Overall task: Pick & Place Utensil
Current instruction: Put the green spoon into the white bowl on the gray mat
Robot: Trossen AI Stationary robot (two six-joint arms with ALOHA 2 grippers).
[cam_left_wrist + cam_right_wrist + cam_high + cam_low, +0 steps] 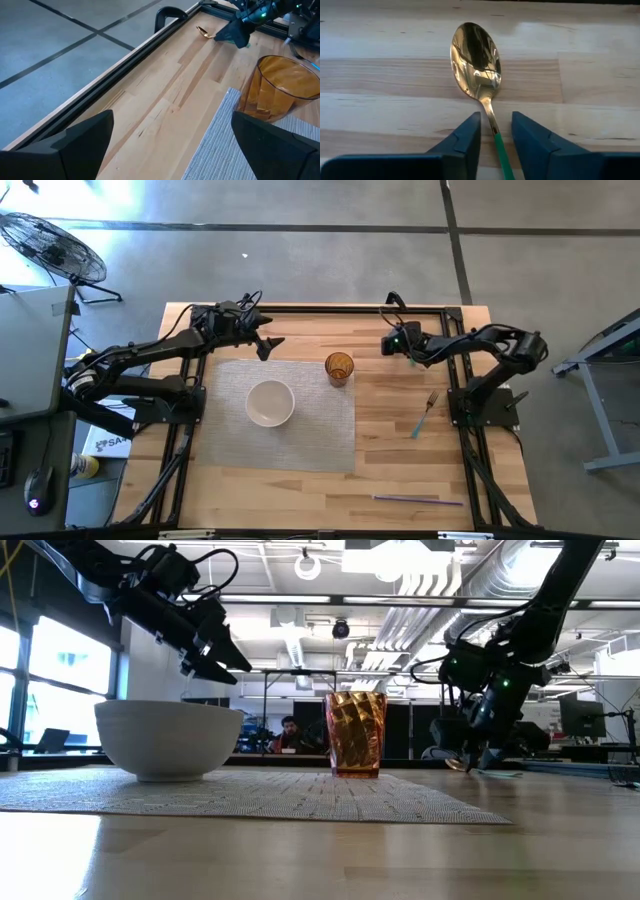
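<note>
A spoon with a gold bowl [476, 57] and a thin green handle [503, 159] lies on the bare wood near the table's far edge; its bowl also shows in the left wrist view [203, 31]. My right gripper [496, 131] is down at the table [397, 340], open by a narrow gap. Its fingers stand on either side of the handle just behind the bowl, with wood showing between each finger and the handle. My left gripper [268, 345] is open and hovers just beyond the middle of the grey placemat's far edge, holding nothing.
On the placemat stand a white bowl [270, 402] and, at its far right corner, an amber faceted cup [339, 367]. A teal-handled fork [424, 416] lies on the wood toward the table's right edge, and a purple utensil [415, 498] lies near the near edge.
</note>
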